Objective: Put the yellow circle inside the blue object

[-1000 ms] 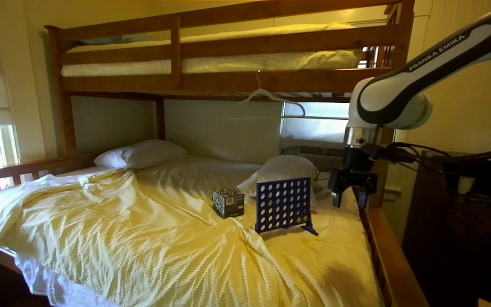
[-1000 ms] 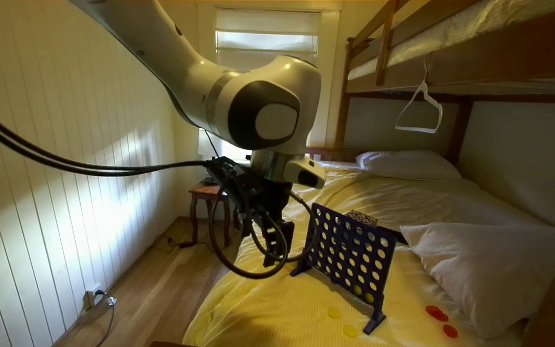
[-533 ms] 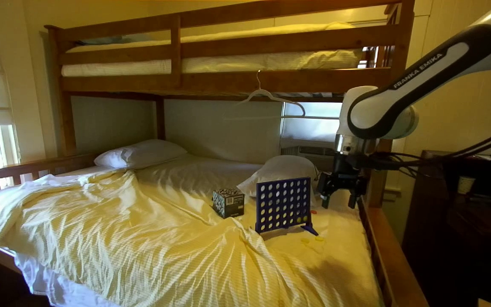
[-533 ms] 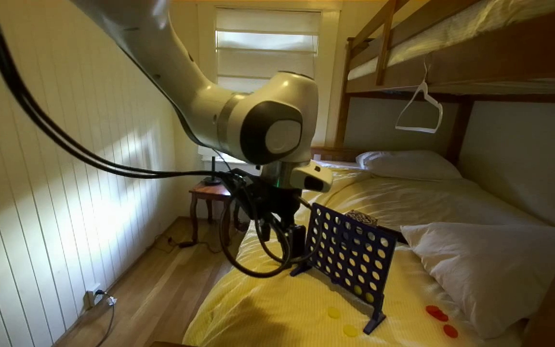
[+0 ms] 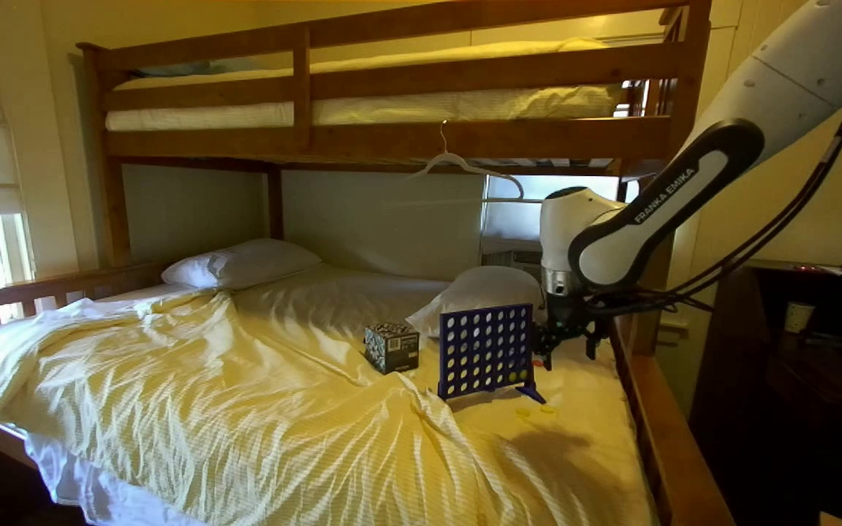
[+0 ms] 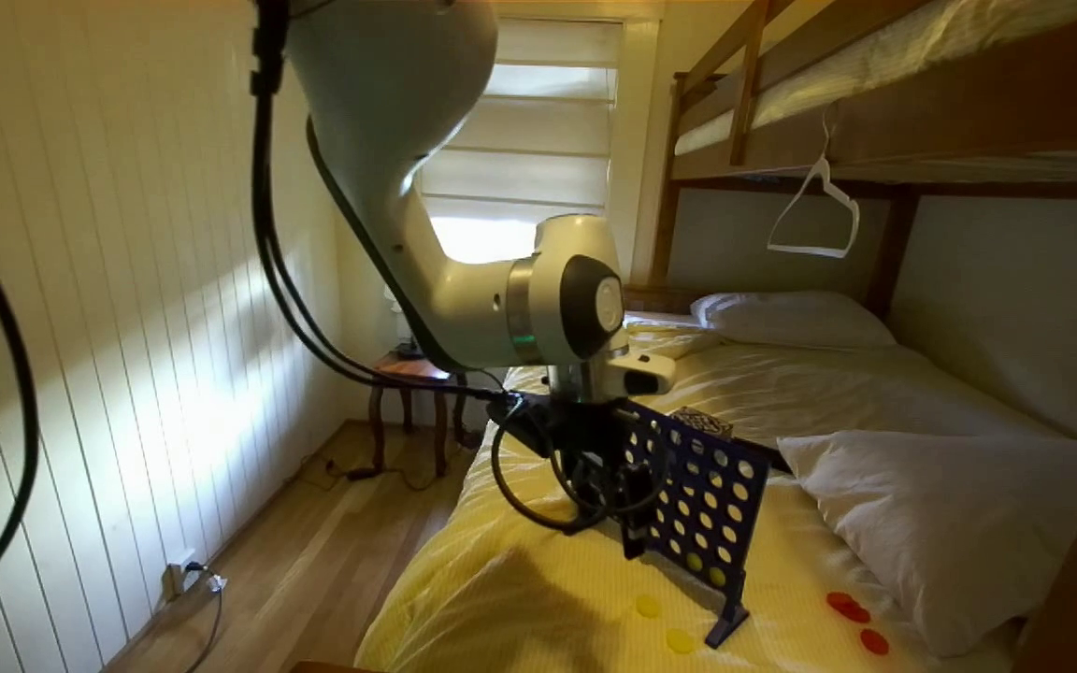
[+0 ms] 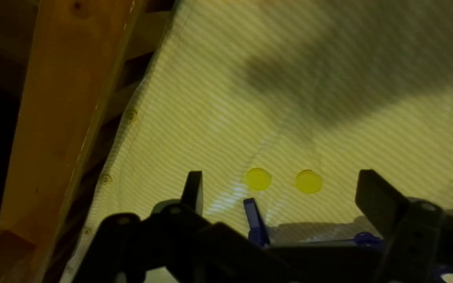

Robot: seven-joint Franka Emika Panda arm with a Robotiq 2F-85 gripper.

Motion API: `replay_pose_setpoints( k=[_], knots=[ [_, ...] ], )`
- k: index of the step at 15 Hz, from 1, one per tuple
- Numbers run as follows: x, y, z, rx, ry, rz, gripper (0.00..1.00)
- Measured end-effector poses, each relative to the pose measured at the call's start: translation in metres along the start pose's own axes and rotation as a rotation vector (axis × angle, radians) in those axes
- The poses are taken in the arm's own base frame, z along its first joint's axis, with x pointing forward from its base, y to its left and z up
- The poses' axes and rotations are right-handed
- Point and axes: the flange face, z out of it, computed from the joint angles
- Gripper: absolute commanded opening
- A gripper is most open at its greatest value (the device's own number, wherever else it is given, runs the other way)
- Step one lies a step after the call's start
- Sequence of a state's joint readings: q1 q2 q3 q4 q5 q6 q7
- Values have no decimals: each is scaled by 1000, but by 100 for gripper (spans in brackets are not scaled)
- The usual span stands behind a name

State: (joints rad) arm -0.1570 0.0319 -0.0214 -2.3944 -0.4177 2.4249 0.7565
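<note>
Two flat yellow circles lie on the yellow bedspread in front of the board; one (image 5: 523, 413) is left of the other (image 5: 547, 410) in an exterior view. In the wrist view a yellow circle (image 7: 258, 179) and its neighbour (image 7: 308, 181) lie between my fingers' lines of sight, below them. The blue object, an upright dark-blue grid board (image 5: 482, 343), stands beside my gripper; its foot (image 7: 256, 222) shows in the wrist view. Yellow discs (image 6: 694, 563) sit in its bottom row. My gripper (image 5: 569, 358) is open and empty above the bed; it partly covers the board in an exterior view (image 6: 609, 533).
Red discs (image 6: 847, 608) lie near a white pillow (image 6: 950, 523). A patterned box (image 5: 392, 348) stands behind the board. A wooden bed rail (image 5: 673, 446) runs along the bed's edge and shows in the wrist view (image 7: 65, 118). A hanger (image 6: 814, 210) hangs from the upper bunk.
My gripper has moved down and closer to the blue board, going left in an exterior view. It stays open. The board and the discs have not moved.
</note>
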Motion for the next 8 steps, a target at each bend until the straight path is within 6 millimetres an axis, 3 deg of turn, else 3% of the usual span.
replay_pose_setpoints(
  k=[8],
  knots=[
    [26,-43,57,-168,-18,40,100]
  ],
)
